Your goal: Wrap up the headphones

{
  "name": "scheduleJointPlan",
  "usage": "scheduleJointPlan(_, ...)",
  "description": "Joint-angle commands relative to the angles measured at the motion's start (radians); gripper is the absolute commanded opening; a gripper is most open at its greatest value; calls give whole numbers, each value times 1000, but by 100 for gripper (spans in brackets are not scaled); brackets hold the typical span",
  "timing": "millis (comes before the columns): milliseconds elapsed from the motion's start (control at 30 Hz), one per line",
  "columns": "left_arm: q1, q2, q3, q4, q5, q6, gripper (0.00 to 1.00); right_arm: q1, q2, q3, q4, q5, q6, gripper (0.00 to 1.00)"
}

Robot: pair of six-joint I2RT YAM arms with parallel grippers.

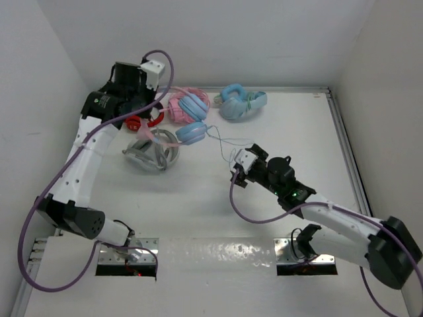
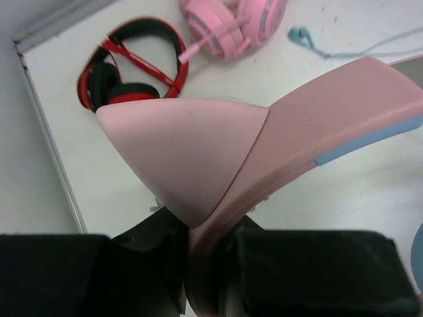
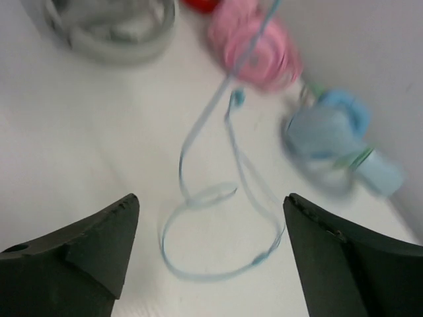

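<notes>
- We see the left gripper (image 2: 211, 261) clenched on the headphones (image 2: 192, 155). In the left wrist view its black fingers (image 2: 310, 271) press the pink headband from both sides, just under one small pink ear.
- From that grip the headband runs out toward 2 o'clock, with a light blue strip along its lower edge.
- In the top view this pair's light blue earcup (image 1: 192, 133) shows left of the table's (image 1: 198, 218) centre. We cannot tell whether it rests on the surface or hangs just above it.
- The thin teal cable (image 1: 227, 140) leaves the earcup toward 4 o'clock and reaches the right gripper (image 3: 211, 254).
- The right gripper is released, with its jaws wide apart and nothing between them. In its wrist view the cable lies in loose loops on the table at 12 o'clock, just beyond the fingertips.
- Around the left grip, the wrist view shows red-and-black headphones (image 2: 132, 66) at 11 o'clock, an all-pink pair (image 2: 231, 23) at 12 o'clock and a teal end of the cable at 1 o'clock.
- In the top view grey headphones (image 1: 152, 155) lie at 7 o'clock of the blue earcup.
- An all-blue pair (image 1: 238, 104) lies by the back wall, at 12 o'clock of the right gripper. It looks blurred in the right wrist view.
</notes>
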Motion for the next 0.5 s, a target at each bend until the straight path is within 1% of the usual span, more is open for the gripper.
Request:
scheduleJointPlan(0,-2,-78,125,-8,58,-43,0,-98,87,-84,206,-135,-19,91)
scheduleJointPlan(33,-2,-84,132,-12,81,-43,0,-105,116,-127,271,-138,-16,93)
scheduleJointPlan(67,-2,-96,139,-15,101,-43,0,-105,151,-139,378,-156,-22,95)
scheduleJointPlan(100,-2,-104,142,-15,118,-43,0,-105,222,-147,429,-163,-10,97)
scheduleJointPlan(133,-2,-112,148,-18,129,-38,0,-105,259,-144,514,-164,4,98)
scheduleJointPlan(167,-2,-115,152,-23,138,-35,0,-107,296,-141,561,-151,11,99)
scheduleJointPlan(200,-3,-116,155,-28,150,-34,0,-105,369,-138,627,-123,37,99)
scheduleJointPlan(233,-2,-118,165,-40,156,-34,0,-105,405,-138,740,-99,39,99)
scheduleJointPlan(300,-3,-119,169,-51,175,-34,0,-105,501,-107,817,-57,45,99)
scheduleJointPlan(367,-3,-119,180,-57,187,-32,0,-105,558,-80,869,-45,48,99)
scheduleJointPlan(467,-2,-119,203,-60,190,-29,0,-105,691,-34,1018,-3,83,99)
